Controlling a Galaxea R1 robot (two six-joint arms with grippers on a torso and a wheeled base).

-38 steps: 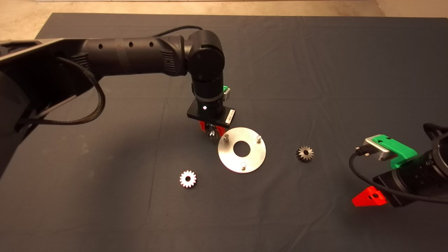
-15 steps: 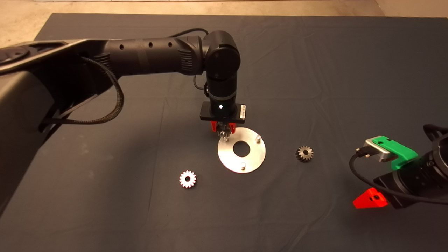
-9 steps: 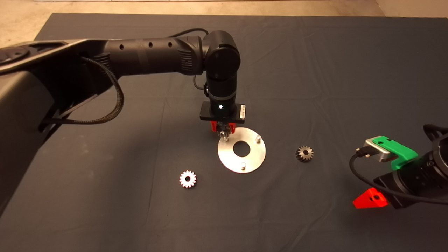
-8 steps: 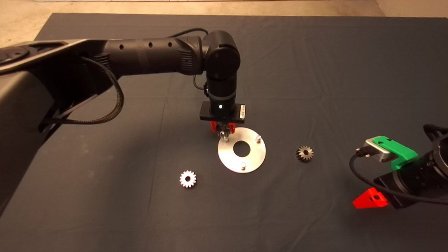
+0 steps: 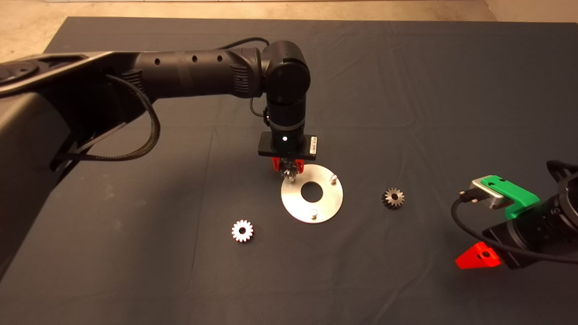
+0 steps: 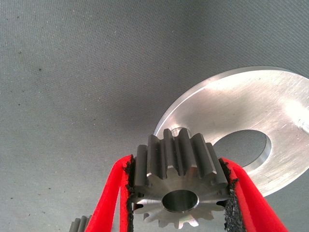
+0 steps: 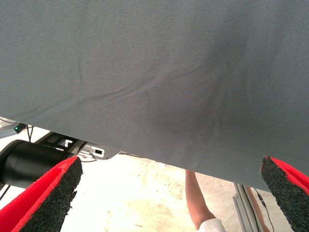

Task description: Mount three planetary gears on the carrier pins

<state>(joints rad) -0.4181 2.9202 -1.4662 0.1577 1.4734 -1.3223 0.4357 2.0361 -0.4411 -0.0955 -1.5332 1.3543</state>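
Observation:
My left gripper (image 5: 287,169) is shut on a dark steel planetary gear (image 6: 176,179), gripped across its teeth by both red fingers (image 6: 113,193). It hangs right over the far-left carrier pin (image 6: 179,131) of the round silver plate (image 5: 332,198), and the pin's top peeks out behind the gear. Two more carrier pins (image 5: 333,178) (image 5: 314,213) stand bare on the plate. One loose gear (image 5: 242,230) lies flat on the mat left of the plate and another (image 5: 393,197) lies to its right. My right gripper (image 5: 477,258) waits open at the lower right edge.
The dark mat (image 5: 135,253) covers the table, with beige floor (image 5: 135,8) beyond its far edge. The right wrist view shows the mat's edge, the floor and a person's leg (image 7: 198,198) past it.
Since 2.5 s ago my left arm has carried the gear to the right, from beside the plate to over its far-left pin. In the last second it has barely moved.

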